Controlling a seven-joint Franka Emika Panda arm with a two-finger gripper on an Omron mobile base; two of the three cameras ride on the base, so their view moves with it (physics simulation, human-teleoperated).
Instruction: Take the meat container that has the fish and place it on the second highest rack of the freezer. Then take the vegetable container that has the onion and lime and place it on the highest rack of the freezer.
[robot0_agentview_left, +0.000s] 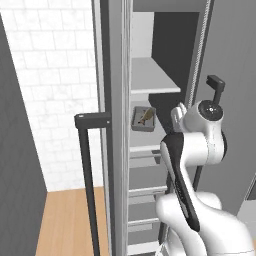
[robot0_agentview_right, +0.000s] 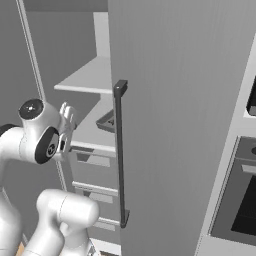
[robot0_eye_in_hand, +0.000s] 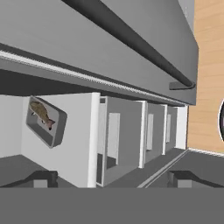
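One freezer (robot0_agentview_left: 117, 150) stands open, carrying two long dark bar handles, one (robot0_agentview_left: 87, 165) at the left of the left base view and one (robot0_agentview_right: 119, 155) at the centre of the right base view. On a pale shelf (robot0_agentview_left: 150, 82) region inside, one meat container (robot0_agentview_left: 143, 119) holds one fish (robot0_agentview_left: 146, 116); the same single tray and fish appear at the left of the hand view. Two pale upper shelves are countable in the right base view, with three drawer fronts (robot0_agentview_right: 95, 190) stacked below them, and one robot hand (robot0_agentview_right: 66, 122) with two fingers.
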